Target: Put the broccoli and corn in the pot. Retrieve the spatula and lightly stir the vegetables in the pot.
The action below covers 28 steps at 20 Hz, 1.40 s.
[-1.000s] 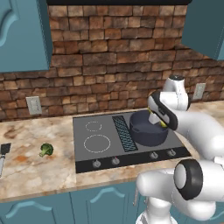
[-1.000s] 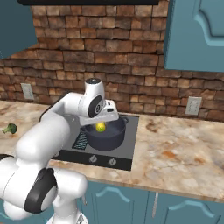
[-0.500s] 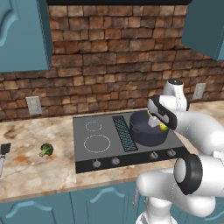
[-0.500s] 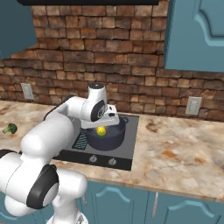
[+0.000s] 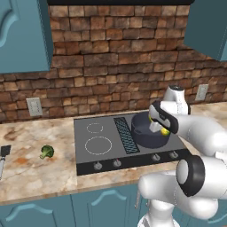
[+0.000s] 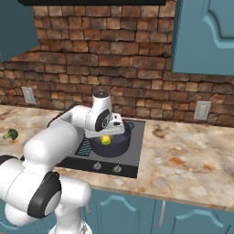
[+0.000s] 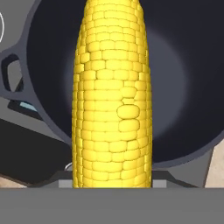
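— What's in the jaws?
— I see the gripper clamped on the corn, held over the pot on the stove.
— Anything in the pot?
— I see bare dark bottom. Broccoli lies on the counter far left, spatula beyond it.

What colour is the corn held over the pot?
Bright yellow; the corn shows best in the hand view, above the dark pot.

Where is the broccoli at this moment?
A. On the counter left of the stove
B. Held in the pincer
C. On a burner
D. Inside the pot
A: the broccoli lies on the counter, left of the stove, far from the pot.
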{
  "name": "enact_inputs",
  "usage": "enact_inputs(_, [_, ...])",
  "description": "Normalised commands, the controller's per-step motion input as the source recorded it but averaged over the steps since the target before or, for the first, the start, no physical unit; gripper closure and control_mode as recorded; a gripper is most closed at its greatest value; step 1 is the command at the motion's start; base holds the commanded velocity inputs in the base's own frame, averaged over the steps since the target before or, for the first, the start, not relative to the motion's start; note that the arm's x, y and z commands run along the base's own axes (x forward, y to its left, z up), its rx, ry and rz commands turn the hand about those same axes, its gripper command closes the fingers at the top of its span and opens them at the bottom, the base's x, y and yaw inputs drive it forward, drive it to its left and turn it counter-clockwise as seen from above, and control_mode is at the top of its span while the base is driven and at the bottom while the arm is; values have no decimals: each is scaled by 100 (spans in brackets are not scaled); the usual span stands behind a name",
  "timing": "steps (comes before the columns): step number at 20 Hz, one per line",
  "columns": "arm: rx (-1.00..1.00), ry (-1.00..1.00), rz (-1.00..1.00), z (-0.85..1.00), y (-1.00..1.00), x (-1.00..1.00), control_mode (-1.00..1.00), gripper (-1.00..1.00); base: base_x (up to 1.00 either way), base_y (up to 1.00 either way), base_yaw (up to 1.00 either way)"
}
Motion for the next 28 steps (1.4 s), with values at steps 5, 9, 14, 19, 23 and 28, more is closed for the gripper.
enact_inputs(5, [0, 4, 0, 20, 2, 22, -100, 100, 0, 0, 0])
enact_inputs(9, [0, 0, 0, 0, 4, 18, -100, 100, 0, 0, 0])
enact_inputs(14, [0, 0, 0, -33, 0, 9, -100, 100, 0, 0, 0])
enact_inputs(19, [0, 0, 0, -23, 0, 16, -100, 100, 0, 0, 0])
enact_inputs(23, [0, 0, 0, -5, 3, 17, -100, 100, 0, 0, 0])
enact_inputs(28, [0, 0, 0, 0, 3, 31, -100, 100, 0, 0, 0])
